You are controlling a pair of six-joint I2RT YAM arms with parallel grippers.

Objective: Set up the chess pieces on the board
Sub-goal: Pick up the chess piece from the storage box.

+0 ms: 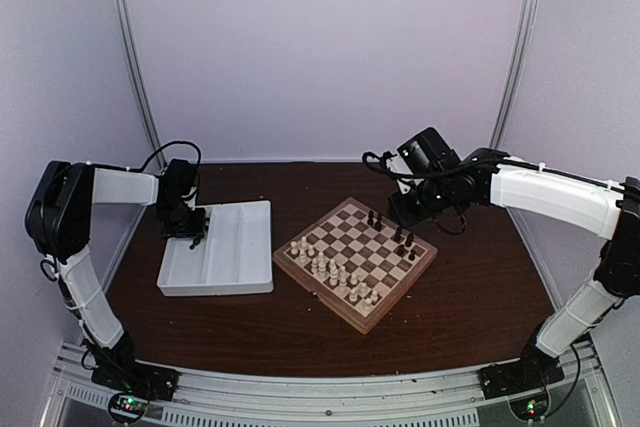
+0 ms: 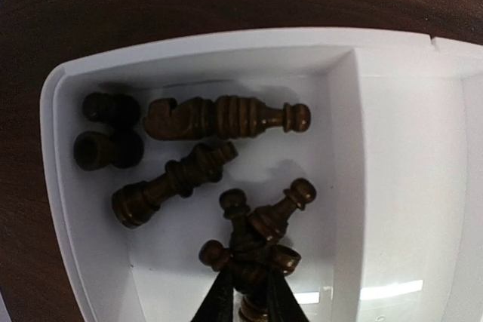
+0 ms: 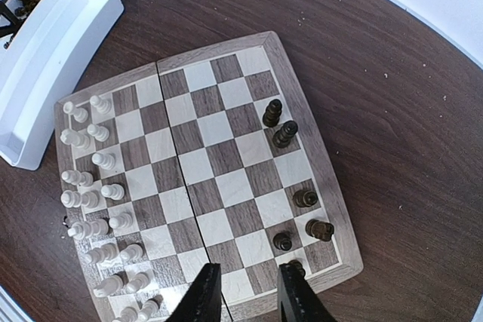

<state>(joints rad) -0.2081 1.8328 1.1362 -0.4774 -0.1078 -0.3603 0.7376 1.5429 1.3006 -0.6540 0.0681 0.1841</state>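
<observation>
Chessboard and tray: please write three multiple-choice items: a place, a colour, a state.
1. The cream-white pieces stand: A on the chessboard, toward the tray; B in the tray; C on a shelf.
2. The pieces in the tray are: A red; B dark brown; C cream-white.
3. The right gripper is: A shut on a pawn; B out of view; C open, empty, above the chessboard.
Key: 1 A, they fill the tray-side rows; 2 B, only dark figures lie there; 3 C, nothing sits between its fingers.
</observation>
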